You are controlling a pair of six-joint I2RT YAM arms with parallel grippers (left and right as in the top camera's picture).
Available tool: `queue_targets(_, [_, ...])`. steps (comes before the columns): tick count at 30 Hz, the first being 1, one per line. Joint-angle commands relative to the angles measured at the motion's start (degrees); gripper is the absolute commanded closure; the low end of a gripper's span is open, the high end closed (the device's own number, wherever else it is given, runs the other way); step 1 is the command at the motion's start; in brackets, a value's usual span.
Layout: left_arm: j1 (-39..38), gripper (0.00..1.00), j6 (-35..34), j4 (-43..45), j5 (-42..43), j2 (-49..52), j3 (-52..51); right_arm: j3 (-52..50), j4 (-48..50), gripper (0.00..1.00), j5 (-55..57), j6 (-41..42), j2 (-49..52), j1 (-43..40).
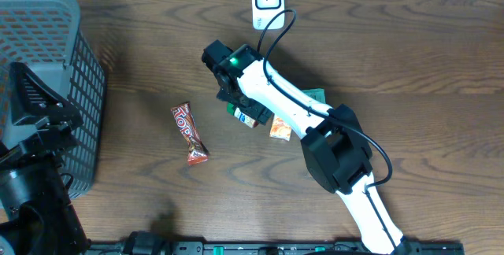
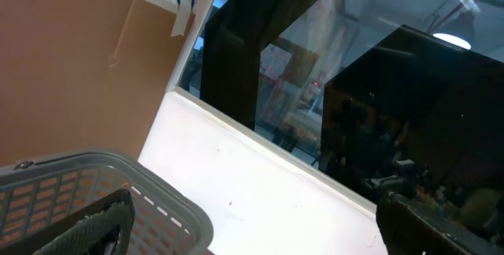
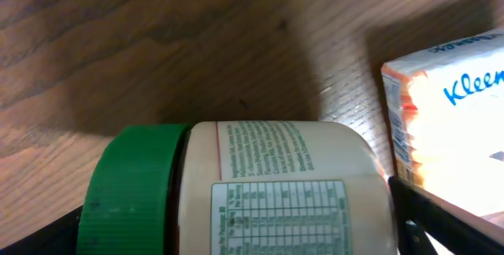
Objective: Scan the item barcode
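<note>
Overhead: the right gripper [image 1: 234,97] hangs over a green-capped bottle [image 1: 246,116] lying mid-table.

Left wrist: the left gripper [image 2: 260,227] is spread wide and empty, above a grey plastic mesh basket [image 2: 157,184].

Right wrist: the fingers [image 3: 441,216] stand apart, flanking the smooth cream cylinder; whether they touch it is unclear.

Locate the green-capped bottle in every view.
Overhead: green-capped bottle at centre, half hidden under the white arm.
Left wrist: not in it.
Right wrist: bottle fills bottom centre, on its side, cap left.
Shared landmark: Kleenex pack beside it, overhead and right wrist.
</note>
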Motion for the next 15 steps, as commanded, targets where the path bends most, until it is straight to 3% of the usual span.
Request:
queue_targets(1, [-0.17, 0.02, 0.17, 0.07, -0.81, -0.09, 0.31, -1.03, 1.01, 0.04, 0.37, -0.63, -0.42, 0.28])
queue_targets(4, [-0.17, 0.02, 0.35, 0.07, -0.81, -0.09, 0.31, -1.9, 1.46, 0.07, -0.26, -0.61, -0.42, 0.31])
queue_targets(7, [-0.17, 0.02, 0.35, 0.04, -0.83, -0.09, 0.31, -2.32, 1.4, 0.15, -1.88, -1.42, -0.42, 0.28])
queue_targets(15, [-0.17, 0.02, 0.35, -0.13, -0.83, -0.09, 0.31, -2.32, 1.42, 0.16, -4.9, -4.94, -0.42, 0.28])
